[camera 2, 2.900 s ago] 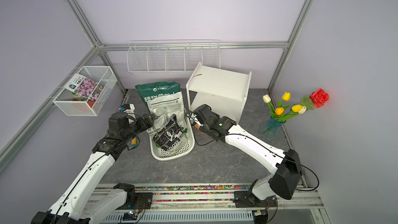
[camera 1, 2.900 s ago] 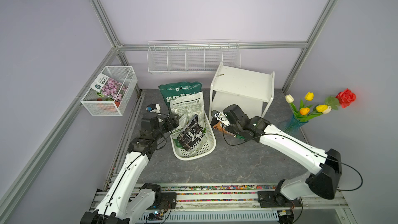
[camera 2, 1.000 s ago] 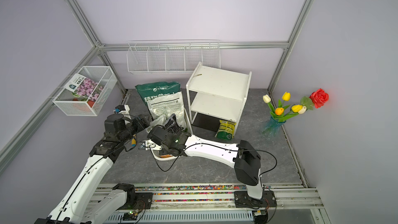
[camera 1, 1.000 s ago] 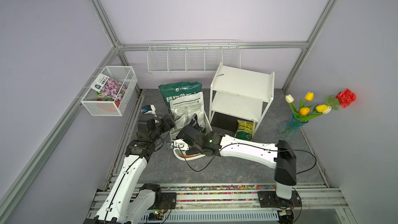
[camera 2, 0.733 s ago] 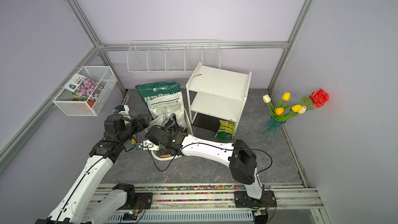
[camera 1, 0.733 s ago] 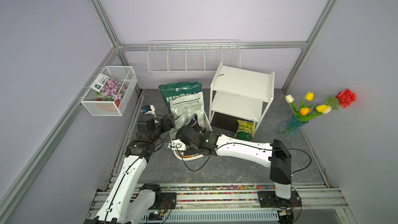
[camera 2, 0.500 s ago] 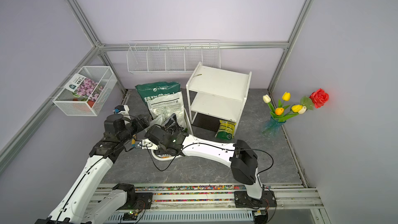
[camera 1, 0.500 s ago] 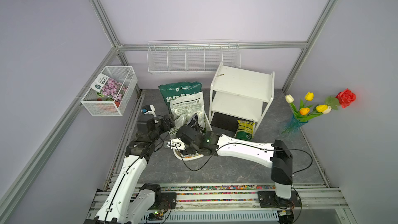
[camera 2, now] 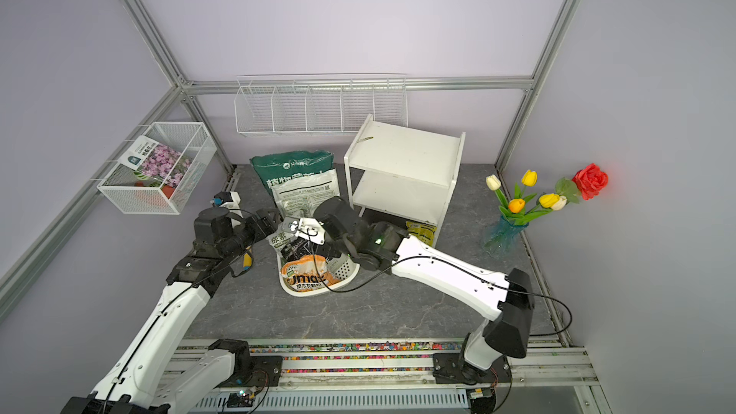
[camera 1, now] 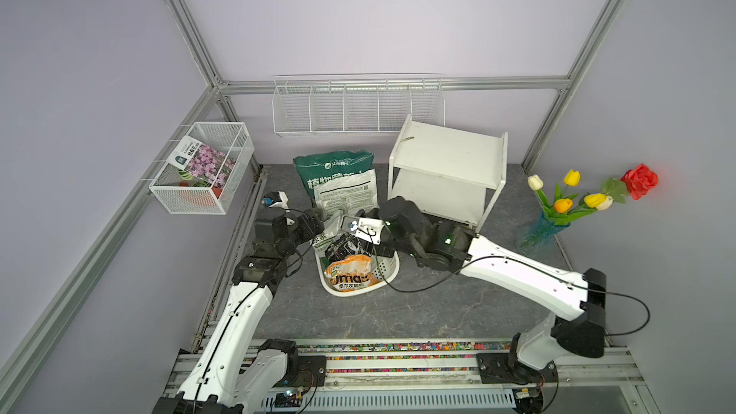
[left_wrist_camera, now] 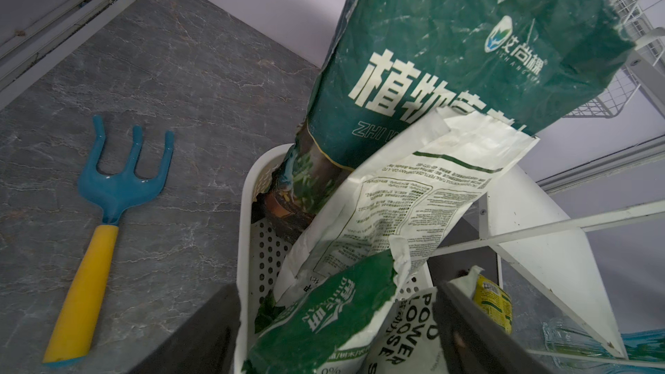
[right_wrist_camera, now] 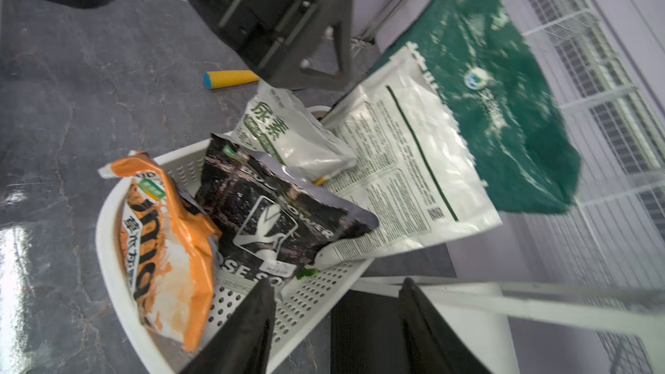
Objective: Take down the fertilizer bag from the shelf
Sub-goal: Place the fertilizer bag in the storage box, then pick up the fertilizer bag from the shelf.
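The orange fertilizer bag [camera 1: 349, 272] [camera 2: 306, 276] [right_wrist_camera: 165, 246] lies free in the near end of a white perforated basket [camera 1: 388, 270] [right_wrist_camera: 306, 304] on the floor. The white shelf [camera 1: 450, 153] [camera 2: 406, 149] stands behind and to the right; both its white boards are bare. My right gripper [camera 1: 378, 250] [camera 2: 327, 250] [right_wrist_camera: 336, 284] hangs open over the basket's right rim, nothing between its fingers. My left gripper [camera 1: 318, 225] [camera 2: 275, 217] [left_wrist_camera: 334, 304] is open at the basket's far left end, its jaws wide either side of the rim and a green-and-white bag [left_wrist_camera: 324, 318].
The basket also holds a black bag [right_wrist_camera: 280, 217] and a white printed bag [camera 1: 345, 197]; a big green bag [camera 1: 334, 167] leans behind. A yellow-green packet [camera 2: 422, 230] sits under the shelf's lower board. A blue rake [left_wrist_camera: 108, 188] lies left; a flower vase [camera 1: 545, 225] stands right.
My right gripper has opened and let go of the orange bag, which now lies in the basket. The right arm has drawn back to the right. The left arm has stayed put.
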`<state>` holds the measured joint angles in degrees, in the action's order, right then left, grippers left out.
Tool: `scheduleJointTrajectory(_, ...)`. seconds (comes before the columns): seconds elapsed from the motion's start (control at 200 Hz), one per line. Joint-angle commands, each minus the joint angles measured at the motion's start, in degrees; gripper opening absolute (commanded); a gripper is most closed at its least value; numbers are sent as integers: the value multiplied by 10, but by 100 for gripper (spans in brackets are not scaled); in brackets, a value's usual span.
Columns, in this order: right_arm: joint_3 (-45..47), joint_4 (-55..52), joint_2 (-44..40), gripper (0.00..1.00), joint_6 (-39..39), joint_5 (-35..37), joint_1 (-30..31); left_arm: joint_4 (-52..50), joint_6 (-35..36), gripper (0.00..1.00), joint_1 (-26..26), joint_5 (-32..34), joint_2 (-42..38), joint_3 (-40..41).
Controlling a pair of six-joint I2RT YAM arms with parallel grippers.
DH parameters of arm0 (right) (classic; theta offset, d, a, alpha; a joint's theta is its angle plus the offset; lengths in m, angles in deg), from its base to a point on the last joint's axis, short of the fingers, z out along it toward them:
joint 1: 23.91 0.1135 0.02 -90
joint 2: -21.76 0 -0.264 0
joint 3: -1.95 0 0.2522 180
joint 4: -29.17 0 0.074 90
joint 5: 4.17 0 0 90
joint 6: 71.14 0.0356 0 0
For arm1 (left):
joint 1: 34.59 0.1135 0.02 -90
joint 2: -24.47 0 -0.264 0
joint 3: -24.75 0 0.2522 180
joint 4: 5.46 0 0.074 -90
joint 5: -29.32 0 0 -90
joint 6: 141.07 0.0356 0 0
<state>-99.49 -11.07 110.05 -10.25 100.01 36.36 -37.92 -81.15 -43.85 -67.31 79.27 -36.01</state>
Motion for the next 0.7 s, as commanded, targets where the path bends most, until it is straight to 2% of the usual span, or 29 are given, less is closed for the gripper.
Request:
scheduleJointTrajectory(0.0, 59, -4, -47, 57, 30, 30, -26, 5, 2, 88, 4, -17, 7, -12)
scheduleJointTrajectory(0.085, 103, -17, -84, 54, 38, 63, -46, 6, 1, 88, 4, -16, 5, -8)
scheduleJointTrajectory(0.215, 148, -87, -118, 44, 52, 108, -55, 10, 2, 88, 4, -10, -1, 1)
scheduleJointTrajectory(0.355, 192, -148, -119, 42, 70, 154, -57, 13, 2, 88, 4, -9, 5, 1)
scheduleJointTrajectory(0.56, 276, -150, -91, 43, 103, 209, -57, 14, -6, 88, 4, -13, 9, 1)
scheduleJointTrajectory(0.695, 272, -189, -35, 42, 112, 230, -60, 11, -7, 88, 4, -13, 10, 0)
